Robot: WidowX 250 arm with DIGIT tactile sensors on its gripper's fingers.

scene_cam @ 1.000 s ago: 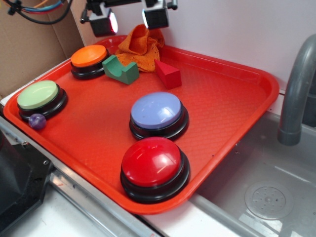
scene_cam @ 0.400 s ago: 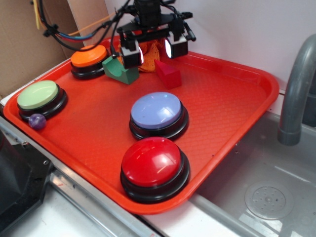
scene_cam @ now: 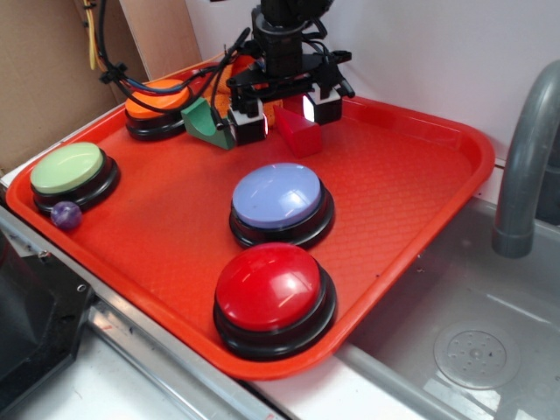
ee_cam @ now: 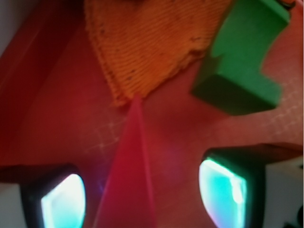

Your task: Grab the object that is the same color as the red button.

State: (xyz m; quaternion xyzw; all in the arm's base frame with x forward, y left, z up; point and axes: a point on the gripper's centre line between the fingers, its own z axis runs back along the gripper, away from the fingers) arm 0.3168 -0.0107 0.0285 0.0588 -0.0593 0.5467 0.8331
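With the gripper [scene_cam: 285, 108] spread wide, I see its fingers [ee_cam: 64, 202] either side of the red wedge [ee_cam: 127, 175] on the tray [scene_cam: 411, 175], touching nothing.

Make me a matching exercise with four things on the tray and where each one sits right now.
Things:
1. red button
2. purple ball
3. red wedge
4. green block

Places:
A. beside the light green button
B. between the open jaws
C. near edge of the tray
D. next to the orange button

Pairs: 1-C, 2-A, 3-B, 4-D
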